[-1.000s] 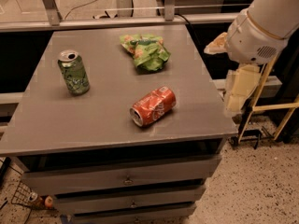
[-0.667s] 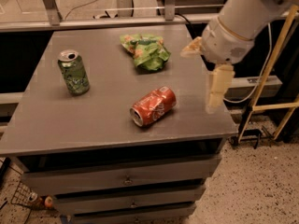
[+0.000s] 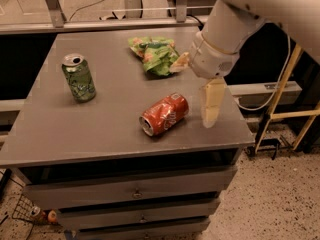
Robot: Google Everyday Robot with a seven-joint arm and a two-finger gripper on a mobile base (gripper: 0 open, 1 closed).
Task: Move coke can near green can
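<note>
since a second ago: my arm (image 3: 222, 39) has swung in from beyond the right edge of the tabletop (image 3: 100, 129) toward the coke can (image 3: 165, 115). coke can, green can (image 3: 79, 78) and snack bag (image 3: 155, 55) have not shifted.

jaws: now over the tabletop, just right of the coke can and higher than it. they stand spread with nothing between them. one pale fingertip (image 3: 209, 118) hangs close beside the coke can's right end, not touching. the other points toward the snack bag, behind the coke can.

coke can: on its side, silver top toward the front left, slightly dented.

green can: upright, well apart from the coke can, to its left and farther back.

writing: white script on the coke can's red side, too blurred to read. green can shows only a mottled pale pattern.
</note>
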